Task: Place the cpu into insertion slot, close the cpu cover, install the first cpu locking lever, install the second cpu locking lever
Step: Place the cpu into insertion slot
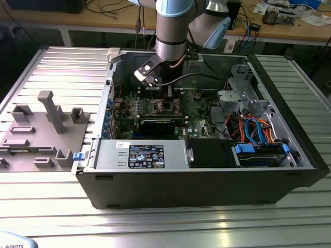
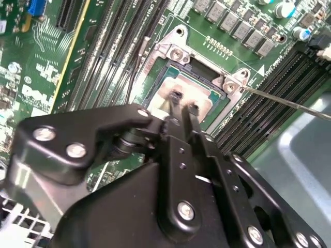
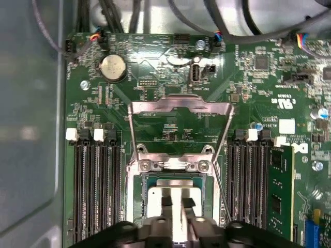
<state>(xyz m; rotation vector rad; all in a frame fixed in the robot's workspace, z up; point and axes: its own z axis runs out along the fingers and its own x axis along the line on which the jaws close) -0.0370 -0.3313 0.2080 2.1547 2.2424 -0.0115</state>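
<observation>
Black end effector (image 3: 177,202) sits nearly closed, only a narrow gap showing, and I see nothing pinched in it. Its tips are right over the cpu (image 3: 154,197), possibly touching. That chip lies flat in the insertion slot (image 3: 139,192), seemingly seated. I judge it light, stiff, slick-faced and fragile underneath, best taken by its edges. Beyond it, the cpu cover (image 3: 178,106) is swung open on its hinge at one rim of the slot. Around them, the motherboard (image 3: 103,106) lies inside the open computer case (image 1: 207,181).
</observation>
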